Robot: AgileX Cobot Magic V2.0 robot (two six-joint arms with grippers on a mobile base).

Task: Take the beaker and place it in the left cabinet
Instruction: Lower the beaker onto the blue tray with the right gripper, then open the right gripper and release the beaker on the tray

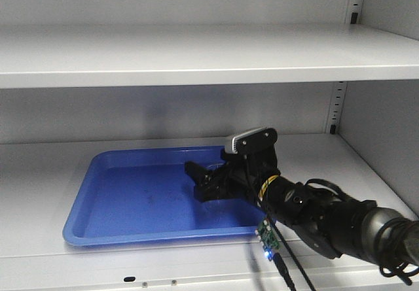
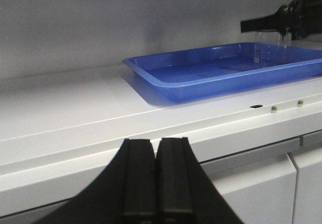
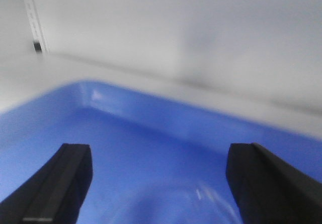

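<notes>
Here the right arm reaches in from the 4 o'clock corner of the front view, stretched low over the lower shelf of the left cabinet (image 1: pixel 196 55), with the right gripper (image 1: pixel 204 181) out over the blue tray (image 1: pixel 118 206). Its fingers (image 3: pixel 55 183) stand spread wide apart, and the beaker (image 3: pixel 201 204) sits between them, faint and blurred; whether the pads touch the glass cannot be told. In the left wrist view the beaker shows as a clear upright cylinder standing in the tray's 2 o'clock part, under the black fingers. The left gripper (image 2: pixel 156 183) hangs in front of the cabinet's lower edge, its fingers pressed together on nothing. The tray is smooth glossy plastic, rectangular with rounded corners and a raised rim. The cabinet is pale grey metal with flat wide shelves and a slotted strip (image 1: pixel 338 108) at the back corner.
</notes>
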